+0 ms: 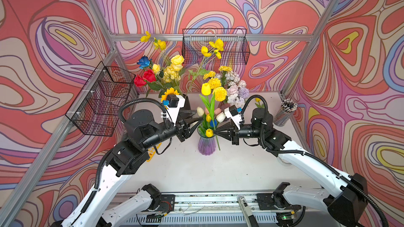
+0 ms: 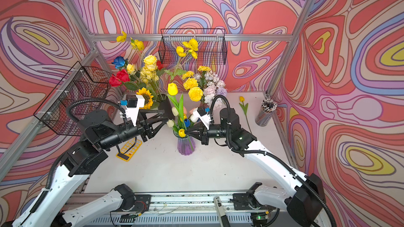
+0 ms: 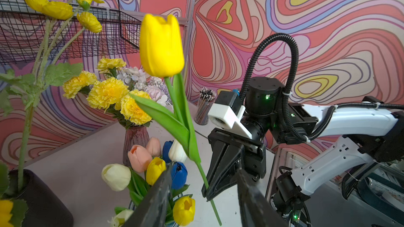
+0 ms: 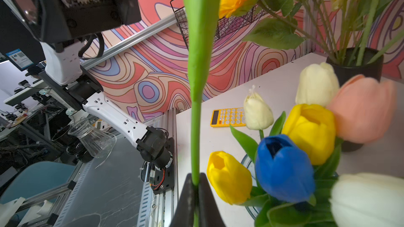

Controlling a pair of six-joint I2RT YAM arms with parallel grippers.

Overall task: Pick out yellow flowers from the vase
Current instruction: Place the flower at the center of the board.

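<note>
A ribbed purple vase (image 1: 206, 145) holds white, pink, blue and yellow tulips; two yellow tulips (image 4: 229, 177) (image 4: 310, 132) are still among them. My right gripper (image 4: 195, 177) is shut on the green stem (image 4: 195, 138) of another yellow tulip, just beside the vase rim. Its bloom (image 1: 205, 89) stands well above the bunch, and the stem's lower end hangs free outside the vase (image 3: 215, 210). My left gripper (image 2: 166, 115) is open just left of the bunch, nothing between its fingers (image 3: 157, 197). One more yellow tulip (image 2: 241, 99) lies on the table at the back right.
A black vase (image 2: 165, 105) with roses, a sunflower and tall yellow blossoms stands behind the left gripper. Behind the tulips is a pink vase (image 3: 135, 138) of yellow marigolds. A pencil cup (image 1: 285, 112) is at back right, a yellow calculator (image 2: 129, 149) under the left arm, and wire baskets (image 1: 102, 99) (image 1: 215, 46) hang on the walls.
</note>
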